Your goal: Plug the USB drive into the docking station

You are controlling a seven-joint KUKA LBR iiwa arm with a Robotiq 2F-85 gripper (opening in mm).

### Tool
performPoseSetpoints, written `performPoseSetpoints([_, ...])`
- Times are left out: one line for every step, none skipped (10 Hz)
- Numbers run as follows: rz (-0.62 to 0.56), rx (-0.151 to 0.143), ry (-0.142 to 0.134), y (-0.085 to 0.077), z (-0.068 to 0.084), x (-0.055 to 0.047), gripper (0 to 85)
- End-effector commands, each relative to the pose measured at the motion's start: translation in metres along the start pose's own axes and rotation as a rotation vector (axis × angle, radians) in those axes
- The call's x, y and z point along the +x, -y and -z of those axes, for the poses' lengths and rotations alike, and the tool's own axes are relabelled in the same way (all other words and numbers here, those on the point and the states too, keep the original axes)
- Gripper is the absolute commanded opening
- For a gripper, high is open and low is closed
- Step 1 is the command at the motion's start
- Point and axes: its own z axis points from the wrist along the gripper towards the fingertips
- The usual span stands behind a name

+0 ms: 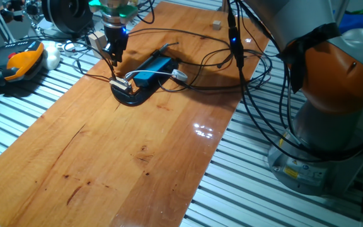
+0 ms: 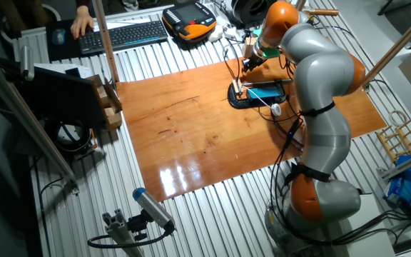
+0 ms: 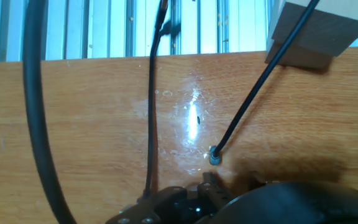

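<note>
Docking station (image 1: pixel 153 69) lengthwise along board's length

The grey-and-orange jointed robot arm (image 2: pixel 312 78) rose from its grey base, bent over at the elbow and reached down toward the far side. Its black two-finger gripper (image 1: pixel 114 58) pointed straight down, fingers close together; whether they were fully closed could not be told.

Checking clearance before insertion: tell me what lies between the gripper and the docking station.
In one fixed view, the gripper hangs just above the docking station's near end; only a short bare gap and thin cables lie there.
</note>
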Motion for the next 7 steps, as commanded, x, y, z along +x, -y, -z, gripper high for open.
performPoseSetpoints([0.002,0.000,0.000,-0.0002,-0.0014,-0.0004,34.0])
performPoseSetpoints([0.000,0.000,0.001,-0.0013,-0.0026,-0.0008,34.0])
performPoseSetpoints([0.000,0.000,0.003,-0.0020,-0.0034,-0.0008,34.0])
performPoseSetpoints([0.000,0.001,0.004,-0.0025,-0.0030,-0.0016,34.0])
performPoseSetpoints([0.002,0.001,0.003,-0.0030,-0.0032,-0.0019,34.0])
performPoseSetpoints([0.005,0.000,0.001,-0.0034,-0.0040,-0.0020,34.0])
performPoseSetpoints([0.003,-0.002,0.000,-0.0033,-0.0044,-0.0013,34.0])
